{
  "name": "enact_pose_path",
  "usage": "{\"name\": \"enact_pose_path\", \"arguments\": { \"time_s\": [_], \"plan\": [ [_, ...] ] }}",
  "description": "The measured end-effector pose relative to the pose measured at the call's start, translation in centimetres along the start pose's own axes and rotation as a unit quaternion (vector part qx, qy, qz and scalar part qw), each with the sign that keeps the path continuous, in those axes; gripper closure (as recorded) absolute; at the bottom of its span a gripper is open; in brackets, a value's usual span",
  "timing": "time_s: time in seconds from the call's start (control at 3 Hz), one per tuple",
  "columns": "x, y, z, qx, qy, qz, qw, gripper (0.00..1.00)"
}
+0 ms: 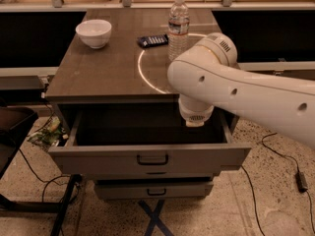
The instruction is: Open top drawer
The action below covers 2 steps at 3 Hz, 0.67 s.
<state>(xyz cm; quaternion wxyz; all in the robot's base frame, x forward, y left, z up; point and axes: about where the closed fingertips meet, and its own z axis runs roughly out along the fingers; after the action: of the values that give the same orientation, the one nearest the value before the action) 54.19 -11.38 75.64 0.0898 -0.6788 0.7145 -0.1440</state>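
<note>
The top drawer (98, 157) is the wide grey one right under the table top. It stands pulled out, its dark inside showing empty. Its dark loop handle (152, 159) sits centred on the front. A narrower grey drawer (123, 190) with a smaller handle is shut below it. My white arm (246, 90) reaches in from the right across the table's front right corner. A round joint end (196, 116) hangs over the drawer's right part. My gripper shows in the camera view at the arm's lower end, pointing down over the drawer's right part.
On the brown table top (98, 68) stand a white bowl (93, 32), a clear water bottle (178, 27) and a flat dark object (153, 40). A dark chair (12, 132) is at the left. Cables (275, 154) lie on the speckled floor.
</note>
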Motion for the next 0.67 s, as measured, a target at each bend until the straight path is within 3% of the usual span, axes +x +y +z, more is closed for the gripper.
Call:
{"name": "enact_pose_path", "arguments": {
  "time_s": [0.33,0.67],
  "plan": [
    [1.3,1.4,3.9,-0.036,-0.020,0.023,0.9989,1.00],
    [1.7,5.2,8.9,-0.086,-0.059,0.041,0.9938,1.00]
  ]
}}
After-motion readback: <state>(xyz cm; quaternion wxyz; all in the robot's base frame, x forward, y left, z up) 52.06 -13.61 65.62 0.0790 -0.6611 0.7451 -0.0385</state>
